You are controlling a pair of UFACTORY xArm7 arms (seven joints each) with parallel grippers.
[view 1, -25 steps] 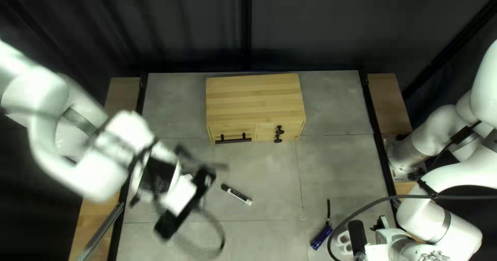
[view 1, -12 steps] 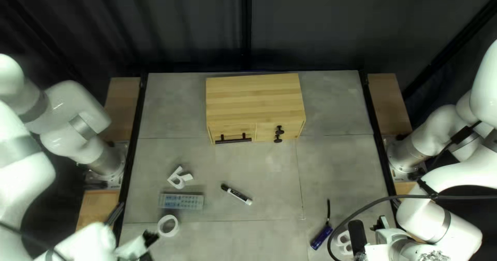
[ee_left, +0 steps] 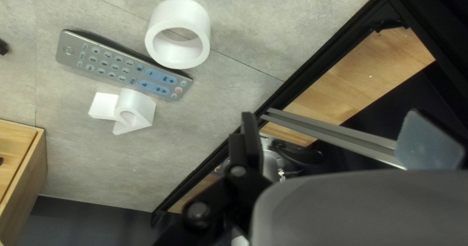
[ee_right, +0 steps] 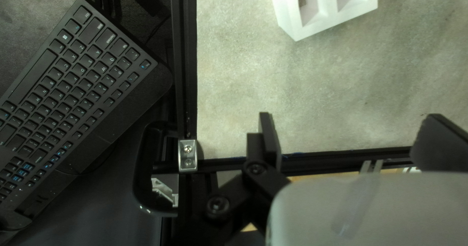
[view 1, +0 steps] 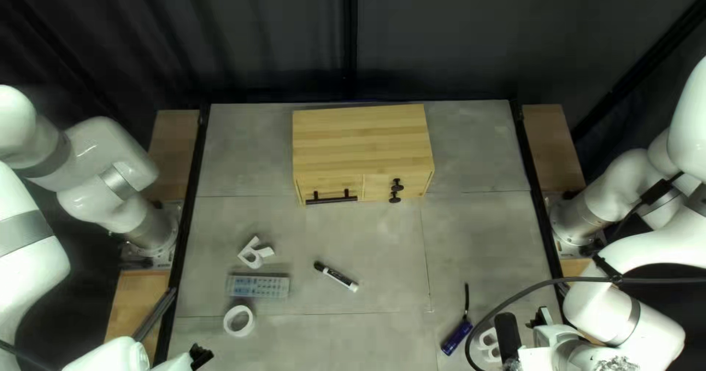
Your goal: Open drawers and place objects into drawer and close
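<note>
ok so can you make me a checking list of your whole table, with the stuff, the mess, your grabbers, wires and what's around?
Surface: grey table with thin seams
Job's things: wooden cabinet, drawers apparently shut; marker; remote; white ring; angular white piece; blue-bodied item, kind unclear; white block with openings
Clutter: nothing seen
Grippers: left gripper open; right gripper open
Cables: black cable loops over the right arm's side
Surroundings: dark curtain behind; keyboard beside the table

Dk curtain (view 1: 441,33) behind gry tbl (view 1: 478,231).
</note>
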